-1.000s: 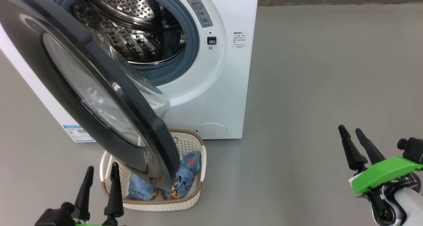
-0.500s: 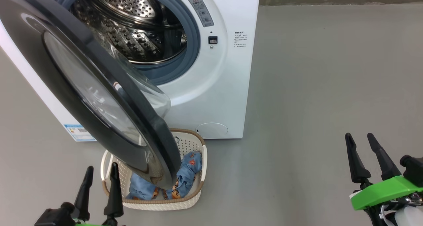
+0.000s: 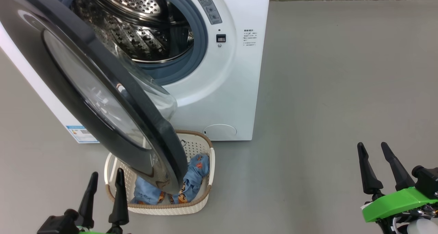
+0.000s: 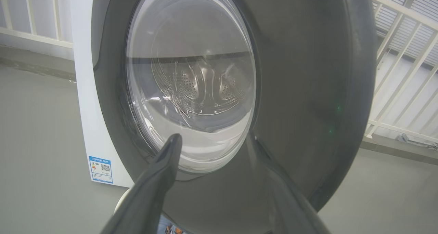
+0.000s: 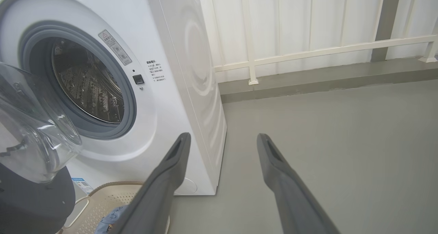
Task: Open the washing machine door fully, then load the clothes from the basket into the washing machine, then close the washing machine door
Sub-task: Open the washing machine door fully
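On the grey floor stood the washing machine, white, its steel perforated drum bare inside a grey-blue seal. The washing machine door hung partly open, its wide glossy black rim framing a bulging clear glass bowl, and it reached out over the basket. That cream basket, perforated and brown-rimmed, sat just before the machine's foot, below a round lower cover. The clothes lay bunched in it, light blue with orange prints, partly hidden by the door's lower edge. The left gripper hovered near the basket, fingers spread wide and holding nothing. The right gripper hung well apart over bare floor, equally wide and empty.
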You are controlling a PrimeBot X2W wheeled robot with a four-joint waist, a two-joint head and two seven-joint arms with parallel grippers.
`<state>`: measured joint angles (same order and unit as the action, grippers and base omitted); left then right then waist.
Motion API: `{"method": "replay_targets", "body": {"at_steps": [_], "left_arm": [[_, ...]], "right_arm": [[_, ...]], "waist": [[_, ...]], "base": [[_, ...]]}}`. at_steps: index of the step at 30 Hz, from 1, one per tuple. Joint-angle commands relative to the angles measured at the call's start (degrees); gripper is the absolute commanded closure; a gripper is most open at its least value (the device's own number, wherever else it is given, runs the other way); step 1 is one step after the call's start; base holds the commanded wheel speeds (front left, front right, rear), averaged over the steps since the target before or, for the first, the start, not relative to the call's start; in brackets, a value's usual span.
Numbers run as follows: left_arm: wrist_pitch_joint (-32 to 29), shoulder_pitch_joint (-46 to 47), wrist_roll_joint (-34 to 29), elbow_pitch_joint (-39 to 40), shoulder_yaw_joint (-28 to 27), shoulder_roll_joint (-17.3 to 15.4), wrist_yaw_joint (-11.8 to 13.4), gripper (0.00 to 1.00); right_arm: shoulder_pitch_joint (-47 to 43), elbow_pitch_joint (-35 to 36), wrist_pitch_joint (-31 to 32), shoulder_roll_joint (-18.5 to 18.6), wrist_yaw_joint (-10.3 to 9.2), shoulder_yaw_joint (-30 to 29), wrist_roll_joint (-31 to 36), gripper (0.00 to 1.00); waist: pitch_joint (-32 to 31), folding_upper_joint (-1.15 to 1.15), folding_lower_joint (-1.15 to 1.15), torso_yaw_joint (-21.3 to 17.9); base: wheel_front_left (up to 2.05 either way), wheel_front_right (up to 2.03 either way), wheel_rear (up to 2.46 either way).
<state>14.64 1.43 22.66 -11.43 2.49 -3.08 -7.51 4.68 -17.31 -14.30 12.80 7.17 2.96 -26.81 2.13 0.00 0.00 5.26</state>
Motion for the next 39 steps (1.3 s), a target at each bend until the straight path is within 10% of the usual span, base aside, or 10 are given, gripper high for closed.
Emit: {"method": "replay_targets", "body": {"at_steps": [1, 6, 7, 9, 25, 39], "left_arm": [[0.36, 1.99, -0.26, 0.9, -1.63, -1.03, 0.02, 0.0], [0.36, 2.37, 0.2, 1.31, -2.3, -0.94, 0.02, 0.05], [0.36, 2.47, 0.37, 1.6, -2.46, -0.91, 0.02, 0.55], [0.36, 2.88, 0.56, 2.77, -2.86, -0.86, 0.02, 1.0], [-0.21, 8.4, 0.79, 24.47, 6.97, 0.08, 0.05, 1.0], [0.02, 14.97, 7.49, 8.87, 22.85, 0.19, 0.17, 1.0]], "right_arm": [[0.54, 1.18, -0.7, 0.84, 0.32, 0.76, 0.77, 0.0], [0.39, 1.13, -0.7, 0.86, 0.32, 0.63, 1.16, 0.0], [0.31, 1.14, -0.7, 0.87, 0.32, 0.63, 1.25, 0.0], [0.21, 1.22, -0.7, 0.92, 0.32, 0.69, 1.36, 0.0], [0.93, 2.75, -0.7, 1.27, 0.32, 0.67, 1.37, 0.0], [2.6, 3.02, -0.7, 1.23, 0.32, 1.65, 1.29, 0.0]], "waist": [[0.0, 0.0, 0.0, 0.09], [-0.31, 0.0, 0.0, 0.49], [-0.41, 0.0, 0.0, 0.57], [-0.51, 0.0, 0.0, 0.74], [0.78, 0.0, 0.0, 0.43], [2.67, 0.0, 0.0, -1.68]], "base": [[0.0, 0.0, 0.0], [0.0, 0.0, 0.0], [0.0, 0.0, 0.0], [0.0, 0.0, 0.0], [0.0, 0.0, 0.0], [0.0, 0.0, 0.0]]}}
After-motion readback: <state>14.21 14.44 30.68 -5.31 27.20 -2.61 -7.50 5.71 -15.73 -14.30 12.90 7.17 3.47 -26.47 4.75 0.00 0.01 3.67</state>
